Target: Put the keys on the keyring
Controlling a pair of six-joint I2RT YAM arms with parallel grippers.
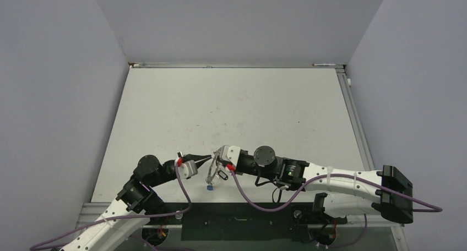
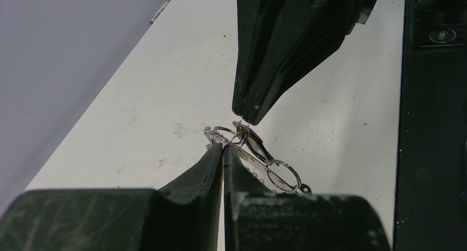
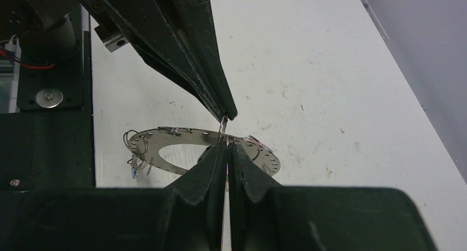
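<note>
Hanging between the arms near the front edge of the tabletop [image 1: 231, 108], the keyring [image 3: 264, 158] has a thin wire loop at its rim pinched by the fully closed right hand [image 3: 227, 147]. The left hand [image 3: 228, 114], equally clamped, nips a small wire loop [image 3: 222, 127] standing up from that rim. Some keys [image 3: 137, 162], one with a blue tag [image 3: 134, 174], already dangle from the ring, so I judge the job partly done. How many hang there, and whether the pinched loop carries one, is too small to tell.

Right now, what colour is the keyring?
Silvery, bare metal: the keyring shows best in the right wrist view.
</note>
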